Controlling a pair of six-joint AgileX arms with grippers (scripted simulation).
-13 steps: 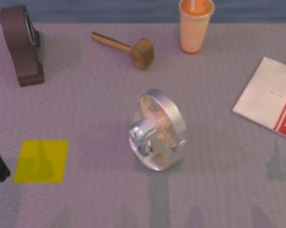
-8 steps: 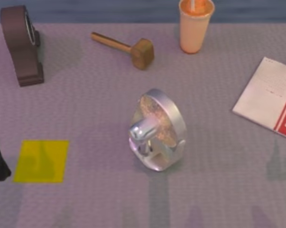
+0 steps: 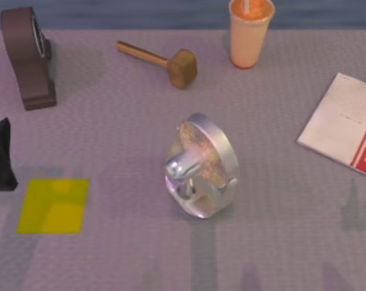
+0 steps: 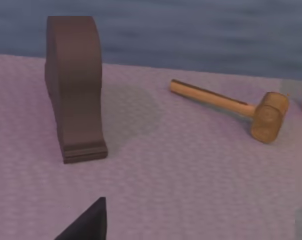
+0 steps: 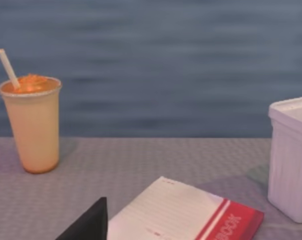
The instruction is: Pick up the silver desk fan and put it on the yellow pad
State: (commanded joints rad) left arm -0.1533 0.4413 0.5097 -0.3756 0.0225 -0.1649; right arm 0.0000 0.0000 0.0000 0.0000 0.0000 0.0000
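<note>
The shiny silver desk fan with the thick chrome ring (image 3: 202,167) sits mid-table, well apart from the flat bright-yellow square pad (image 3: 53,205) near the table's left edge. I'd reach across, line the jaws up over the ring's thin rim and grip it square, since chrome looks slippery. The left gripper (image 3: 0,157) hangs at the left edge just above the pad; can't tell if its jaws are released. The right arm isn't visible from above.
</note>
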